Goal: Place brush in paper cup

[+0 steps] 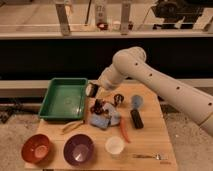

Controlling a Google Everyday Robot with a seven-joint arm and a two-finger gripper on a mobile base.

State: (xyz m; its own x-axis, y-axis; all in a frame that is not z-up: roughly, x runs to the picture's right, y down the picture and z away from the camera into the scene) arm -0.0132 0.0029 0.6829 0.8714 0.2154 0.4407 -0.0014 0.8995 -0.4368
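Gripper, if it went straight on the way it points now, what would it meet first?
Probably the green tray: the gripper hangs at its right rim, pointing down and left. Depth is unclear, so it could instead reach the table just beside that rim.

Bowls: 2, namely 1 orange bowl and 1 purple bowl. Cups: 2, namely 1 white paper cup and 1 blue-grey cup. 1 green tray. 1 black block. 1 tan utensil. 1 blue cloth. 1 fork. 1 table. 1 gripper, above the table, just beside the tray's right rim.
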